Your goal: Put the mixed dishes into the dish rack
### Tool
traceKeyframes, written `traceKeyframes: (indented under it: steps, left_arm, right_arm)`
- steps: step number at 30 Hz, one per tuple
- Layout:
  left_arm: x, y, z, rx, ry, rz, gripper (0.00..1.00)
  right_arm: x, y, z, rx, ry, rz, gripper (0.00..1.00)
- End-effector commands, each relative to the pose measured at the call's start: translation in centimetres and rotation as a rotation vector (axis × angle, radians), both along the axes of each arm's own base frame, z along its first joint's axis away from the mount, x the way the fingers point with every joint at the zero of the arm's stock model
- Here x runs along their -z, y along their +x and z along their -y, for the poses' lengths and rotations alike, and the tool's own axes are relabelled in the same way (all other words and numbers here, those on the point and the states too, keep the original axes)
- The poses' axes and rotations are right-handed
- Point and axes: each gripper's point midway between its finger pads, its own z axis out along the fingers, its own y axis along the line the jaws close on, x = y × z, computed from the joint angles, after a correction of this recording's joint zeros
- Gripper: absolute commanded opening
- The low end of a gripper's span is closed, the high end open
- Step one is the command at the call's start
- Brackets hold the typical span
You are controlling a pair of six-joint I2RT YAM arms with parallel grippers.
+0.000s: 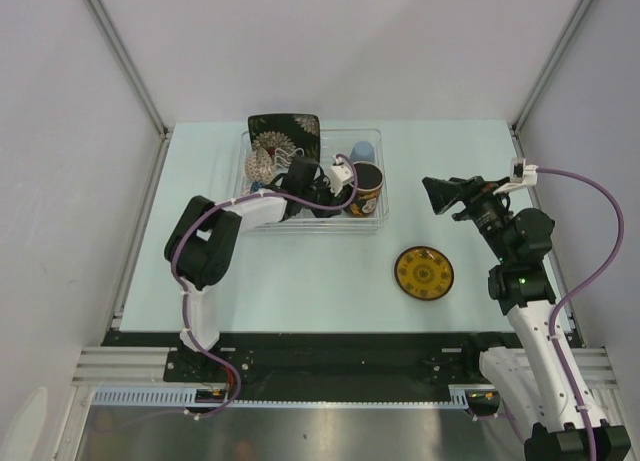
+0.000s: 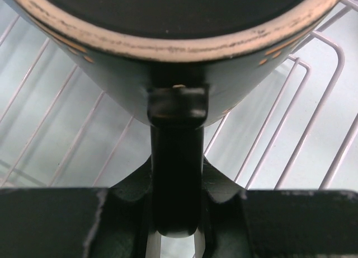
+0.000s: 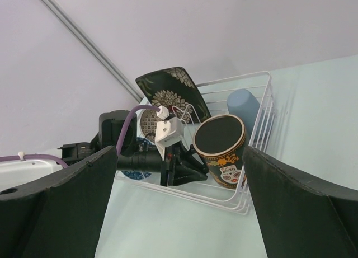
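Note:
The dark floral mug (image 1: 367,184) stands tilted inside the white wire dish rack (image 1: 262,227), at its right end. My left gripper (image 1: 341,189) is shut on the mug's handle (image 2: 176,174), with the mug body (image 2: 168,51) just ahead of the fingers. The black floral plate (image 1: 285,133), the beige lattice bowl (image 1: 262,163) and the pale blue cup (image 1: 362,150) are in the rack. The small blue saucer (image 3: 136,174) shows under the left arm. The yellow saucer (image 1: 424,272) lies on the table right of the rack. My right gripper (image 1: 438,196) is open and empty, held above the table.
The right wrist view looks at the rack (image 3: 246,79), with the mug (image 3: 221,149), cup (image 3: 243,107) and plate (image 3: 170,93) in it. Grey walls with metal posts (image 1: 120,56) enclose the pale green table (image 1: 300,281).

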Motion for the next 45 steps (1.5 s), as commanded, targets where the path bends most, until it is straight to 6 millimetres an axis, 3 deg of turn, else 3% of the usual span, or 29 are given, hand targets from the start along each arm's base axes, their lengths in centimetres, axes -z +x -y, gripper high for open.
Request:
traceKeyframes:
  steps: [1, 3, 8, 11, 14, 18, 23, 26, 34, 39, 43, 45]
  left_arm:
    - [-3.6, 0.2, 2.2, 0.101, -0.064, 0.111, 0.0]
    - [-3.6, 0.4, 2.2, 0.104, -0.056, 0.11, 0.01]
    - [-3.2, 1.0, 2.1, 0.083, -0.026, 0.082, 0.15]
    - [-3.7, 1.6, 1.8, 0.059, -0.035, 0.088, 0.23]
    - [-4.4, 1.8, 1.3, 0.044, -0.049, 0.081, 0.25]
    - [-4.1, 1.3, 1.1, 0.053, -0.047, 0.081, 0.2]
    - [-4.9, 1.6, 0.7, 0.022, -0.066, 0.095, 0.0]
    - [-6.3, 2.6, 0.3, -0.016, -0.102, 0.136, 0.0]
    - [-8.0, 2.9, 0.0, -0.031, -0.137, 0.179, 0.0]
    - [-7.1, 2.6, 0.0, 0.007, -0.107, 0.174, 0.0]
    - [-5.0, 1.8, 0.3, 0.048, -0.056, 0.144, 0.0]
    - [-4.5, 1.7, 0.3, 0.053, -0.045, 0.138, 0.05]
  right_arm:
    - [-0.8, -0.1, 0.1, 0.002, 0.019, 0.021, 1.0]
    - [-0.8, -0.1, 0.1, 0.003, 0.023, 0.019, 1.0]
    - [-0.7, -0.1, 0.1, 0.002, 0.028, 0.015, 1.0]
    - [-0.7, -0.1, 0.0, -0.001, 0.026, 0.014, 1.0]
    - [-0.6, 0.0, 0.1, 0.002, 0.028, 0.01, 1.0]
    - [-0.4, 0.2, 0.1, 0.002, 0.027, 0.004, 1.0]
    - [-0.3, 0.1, 0.0, -0.001, 0.024, 0.001, 1.0]
    - [0.0, 0.1, 0.0, -0.004, 0.024, -0.006, 1.0]
    - [1.1, 0.1, -0.3, -0.019, 0.048, -0.021, 1.0]
    - [1.2, 0.1, -0.3, -0.018, 0.05, -0.023, 0.99]
    - [1.0, 0.2, -0.2, -0.014, 0.049, -0.016, 1.0]
    - [1.0, 0.2, -0.2, -0.014, 0.05, -0.015, 1.0]
